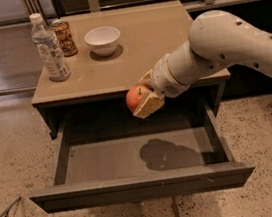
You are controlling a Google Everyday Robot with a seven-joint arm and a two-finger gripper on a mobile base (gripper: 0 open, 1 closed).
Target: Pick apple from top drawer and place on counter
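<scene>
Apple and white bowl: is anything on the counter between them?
In the camera view only bare counter lies between the white bowl and the apple, which the gripper holds at the counter's edge above the top drawer.

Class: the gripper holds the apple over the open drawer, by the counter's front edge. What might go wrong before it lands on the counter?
1. The apple appears about level with the counter edge; moving in without rising may knock it loose.
2. If the gripper slips, the apple drops into the drawer below.
3. Once set down, the round apple may roll off, or into the bowl.
</scene>
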